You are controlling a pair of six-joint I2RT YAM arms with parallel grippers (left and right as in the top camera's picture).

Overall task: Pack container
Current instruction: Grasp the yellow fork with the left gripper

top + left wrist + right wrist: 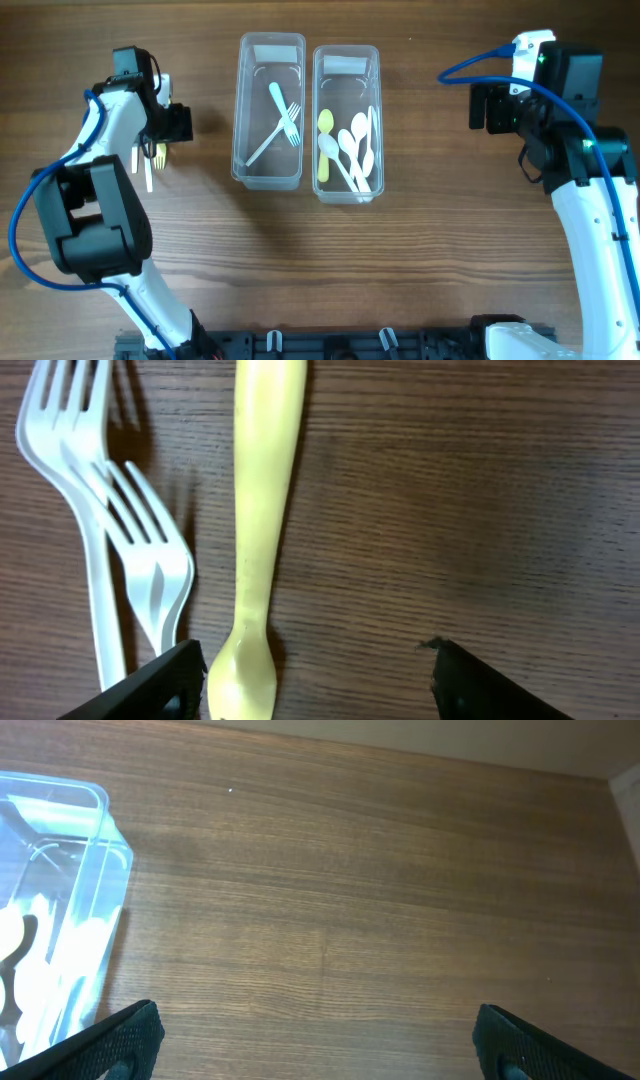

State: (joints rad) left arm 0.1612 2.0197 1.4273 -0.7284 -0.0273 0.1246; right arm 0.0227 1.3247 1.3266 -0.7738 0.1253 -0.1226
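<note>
Two clear containers stand side by side at the far middle of the bench, long sides nearly touching. The left container holds a pale blue fork lying across a clear fork. The right container holds a yellow spoon on its left side and a cluster of white spoons on its right.

Loose cutlery lies on the bench to the left of the containers, well apart from them, under the left arm. The left wrist view shows two white forks overlapping each other, with a yellow utensil just to their right. Its handle runs straight up the frame, and its head is cut off by the lower edge.

The left hand hovers over these pieces with its fingers spread wide and holding nothing. The yellow utensil sits between the fingertips, close to the left one, and one white fork's handle runs beside that same tip. Whether the tips touch the bench cannot be told.

The right hand hangs over bare wood to the right of the containers, fingers also spread wide and empty. A corner of the right container with its white spoons shows at the left edge of the right wrist view.
</note>
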